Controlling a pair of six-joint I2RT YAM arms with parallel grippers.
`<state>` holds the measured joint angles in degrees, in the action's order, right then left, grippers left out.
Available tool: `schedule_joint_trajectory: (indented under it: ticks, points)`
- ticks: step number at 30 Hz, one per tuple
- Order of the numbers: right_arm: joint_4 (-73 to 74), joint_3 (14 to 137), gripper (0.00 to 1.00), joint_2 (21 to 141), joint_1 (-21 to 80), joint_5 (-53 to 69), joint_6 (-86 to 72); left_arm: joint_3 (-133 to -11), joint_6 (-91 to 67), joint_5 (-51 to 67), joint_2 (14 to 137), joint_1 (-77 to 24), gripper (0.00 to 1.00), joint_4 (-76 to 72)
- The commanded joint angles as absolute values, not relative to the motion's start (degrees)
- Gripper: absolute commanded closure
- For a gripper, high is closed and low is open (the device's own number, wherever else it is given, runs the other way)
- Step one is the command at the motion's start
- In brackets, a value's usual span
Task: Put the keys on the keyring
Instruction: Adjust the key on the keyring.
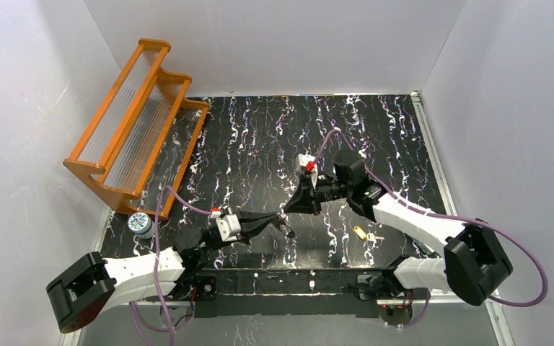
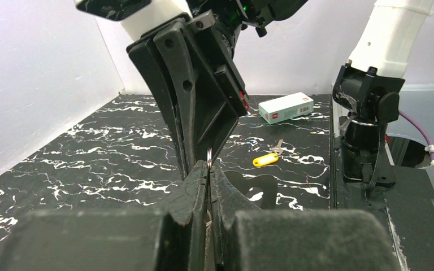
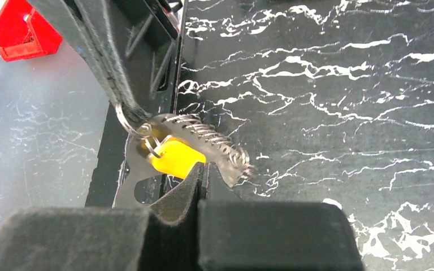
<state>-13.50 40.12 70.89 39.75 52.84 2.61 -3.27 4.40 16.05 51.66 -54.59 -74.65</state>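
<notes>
— Pinching anything at the moment?

— One of mine is. My left claw (image 2: pixel 208 172) is pressed together on the keyring (image 3: pixel 123 119), a thin wire loop standing up out of its tips. It sits above the middle of the bench (image 2: pixel 90 152), somewhat toward the near edge. My right claw (image 3: pixel 202 175) comes down to meet it, pressed together beside the yellow head of one key (image 3: pixel 172 159).

— Is that key on the ring?

— I cannot tell. From the right wrist, the loop touches the key's head end, where a smaller ring (image 3: pixel 151 148) hangs. Whether the wire has passed all the way through is too blurred to say. I'd judge this to be the threading step, but how far along it is I can't say.

— And the other key (image 2: pixel 265 160)?

— It lies flat on the bench, close to the near edge toward the right-hand corner, well apart from both claws. So at most one of the two is done. After this one, that one has to be picked up and threaded the same way, with my left claw holding the ring.
</notes>
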Motion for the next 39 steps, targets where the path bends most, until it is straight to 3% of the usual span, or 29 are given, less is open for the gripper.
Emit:
schedule_joint_trajectory:
  ticks: [1, 2, 5, 7, 12, 22, 28, 34, 39]
  points:
    - [-12.17, 42.32, 0.99, 70.23, 39.69, 52.73, 5.06, -5.16, 4.67, 17.74, 51.94, -54.84, 1.00, -78.18]
    - [-13.00, 41.86, 0.94, 69.27, 39.71, 52.99, 5.48, -5.18, 4.67, 17.71, 52.28, -54.84, 1.00, -78.14]
    - [-16.58, 39.25, 0.65, 65.00, 39.65, 52.21, 6.41, -5.19, 4.71, 17.93, 52.98, -54.84, 1.00, -78.13]
    - [-18.80, 37.31, 0.57, 61.61, 39.66, 51.36, 7.42, -5.19, 4.66, 17.96, 53.08, -54.84, 1.00, -78.13]
    - [-23.74, 34.39, 0.54, 56.91, 39.64, 53.15, 8.52, -5.25, 4.51, 18.08, 53.08, -54.84, 1.00, -78.13]
    - [-27.11, 36.00, 0.51, 62.57, 41.97, 57.91, 6.59, -5.54, 4.02, 18.51, 53.17, -54.85, 1.00, -78.13]
    - [-27.23, 36.95, 0.65, 64.72, 42.52, 58.80, 6.17, -5.36, 3.90, 18.47, 53.00, -54.84, 1.00, -78.12]
    - [-26.89, 37.75, 0.99, 65.73, 42.63, 58.42, 5.71, -5.45, 3.51, 18.25, 53.09, -54.88, 1.00, -78.05]
    - [-20.53, 39.51, 0.99, 65.10, 42.64, 55.30, 8.53, -5.30, 1.71, 17.78, 53.26, -54.84, 1.00, -77.78]
